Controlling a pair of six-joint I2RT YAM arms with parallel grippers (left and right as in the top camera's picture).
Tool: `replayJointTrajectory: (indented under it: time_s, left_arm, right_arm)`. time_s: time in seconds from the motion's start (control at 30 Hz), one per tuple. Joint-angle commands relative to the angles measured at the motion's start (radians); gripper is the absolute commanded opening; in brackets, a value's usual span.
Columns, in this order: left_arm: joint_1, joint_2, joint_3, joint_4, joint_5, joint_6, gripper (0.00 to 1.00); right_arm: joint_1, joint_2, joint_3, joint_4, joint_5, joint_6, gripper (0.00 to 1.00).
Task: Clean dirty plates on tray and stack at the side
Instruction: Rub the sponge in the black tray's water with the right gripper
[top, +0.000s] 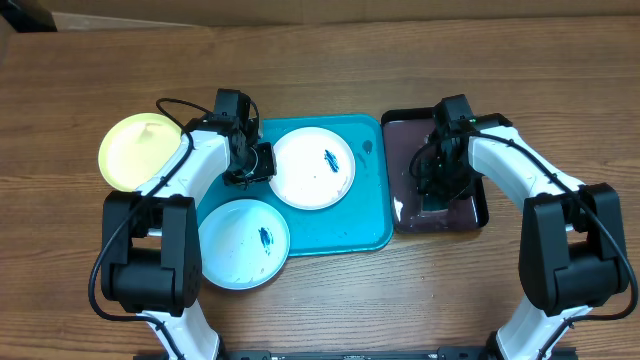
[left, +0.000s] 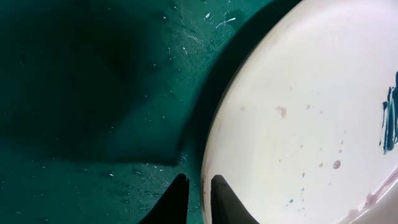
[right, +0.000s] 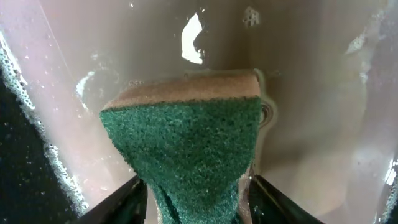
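Observation:
The white plate (top: 313, 167) (left: 298, 118), marked with a dark blue smear, lies on the turquoise tray (top: 345, 228) (left: 93, 93). My left gripper (top: 262, 162) (left: 199, 177) is shut on its left rim, one finger over the plate and the other over the tray. A pale blue plate (top: 243, 243), also smeared, overhangs the tray's front left corner. A yellow-green plate (top: 140, 150) rests on the table to the left of the tray. My right gripper (top: 437, 180) (right: 198, 180) is down in the black tray (top: 475, 215), shut on a green sponge (right: 186, 137).
The black tray stands right beside the turquoise tray and holds murky, foamy water (right: 311, 93). Bare wooden table (top: 330, 60) runs along the back and front. Both arms' bases sit at the front edge.

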Motion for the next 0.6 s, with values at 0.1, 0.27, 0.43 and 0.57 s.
replayJointTrajectory:
  time_s: [0.1, 0.27, 0.43, 0.57]
  left_arm:
    - [-0.009, -0.024, -0.003, 0.001, 0.011, -0.013, 0.16]
    - [-0.009, -0.024, -0.003, 0.003, 0.011, -0.013, 0.16]
    - [-0.009, -0.024, -0.003, 0.003, 0.011, -0.013, 0.16]
    - [-0.009, -0.024, -0.003, 0.003, 0.011, -0.013, 0.15]
  right_arm:
    - [0.0, -0.01, 0.037, -0.029, 0.0, -0.006, 0.56]
    - [0.0, -0.01, 0.037, -0.027, 0.0, -0.05, 0.55]
    - [0.0, -0.01, 0.049, -0.036, 0.002, -0.05, 0.56]
    - [0.0, -0.011, 0.071, -0.053, 0.002, -0.05, 0.56]
